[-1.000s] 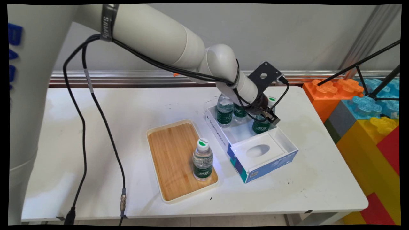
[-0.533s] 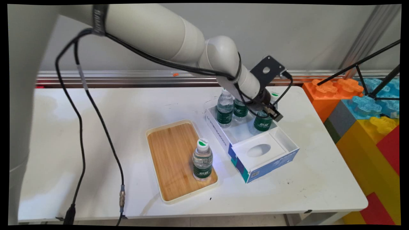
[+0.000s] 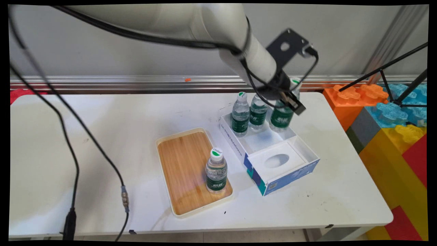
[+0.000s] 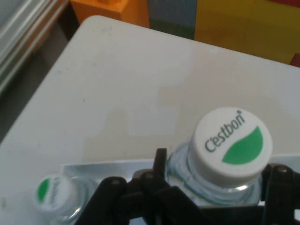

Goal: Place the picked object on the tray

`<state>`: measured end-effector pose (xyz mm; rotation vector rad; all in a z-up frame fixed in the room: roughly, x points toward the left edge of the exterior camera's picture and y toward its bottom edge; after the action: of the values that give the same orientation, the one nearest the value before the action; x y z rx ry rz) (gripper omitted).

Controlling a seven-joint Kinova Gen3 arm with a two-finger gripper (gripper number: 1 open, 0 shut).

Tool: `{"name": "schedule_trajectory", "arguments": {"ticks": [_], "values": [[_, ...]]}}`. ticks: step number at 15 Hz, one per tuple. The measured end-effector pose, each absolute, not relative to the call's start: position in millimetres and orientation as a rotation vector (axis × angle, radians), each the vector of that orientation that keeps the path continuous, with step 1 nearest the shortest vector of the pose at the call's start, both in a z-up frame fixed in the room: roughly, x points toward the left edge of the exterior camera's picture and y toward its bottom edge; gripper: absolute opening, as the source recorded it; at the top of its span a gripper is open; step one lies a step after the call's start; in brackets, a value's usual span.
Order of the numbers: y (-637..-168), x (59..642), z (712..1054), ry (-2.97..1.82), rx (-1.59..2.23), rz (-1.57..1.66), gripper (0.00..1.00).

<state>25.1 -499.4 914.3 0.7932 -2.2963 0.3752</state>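
Note:
My gripper is shut on the neck of a clear water bottle with a green label and holds it, tilted, above the back right corner of a white open box. In the hand view the bottle's white and green cap stands between the black fingers. Two more bottles stand upright in the box's back part; the cap of one shows at lower left in the hand view.
A wooden tray with a pale rim lies left of the box, with one bottle upright at its near right corner. Big coloured building blocks and a black tripod stand at the table's right. Black cables hang at left.
The arm has risen and lifted the bottle out of the box's back right corner, up and slightly back. The other bottles and the tray have not moved.

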Motion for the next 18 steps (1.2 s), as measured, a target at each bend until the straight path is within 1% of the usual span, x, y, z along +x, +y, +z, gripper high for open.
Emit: {"name": "schedule_trajectory", "arguments": {"ticks": [2,5,8,10,13,18], "values": [[-493.6,39.3,931.4,-2.309,0.785,0.384,0.00],[-484.8,77.6,953.9,-2.350,0.773,0.391,0.00],[-480.0,117.6,959.9,-2.388,0.744,0.361,0.00],[-476.7,149.5,955.0,-2.414,0.729,0.317,0.00],[-473.0,181.7,944.1,-2.444,0.714,0.267,0.00],[-476.2,230.6,908.6,-2.473,0.684,0.236,0.00]]}}
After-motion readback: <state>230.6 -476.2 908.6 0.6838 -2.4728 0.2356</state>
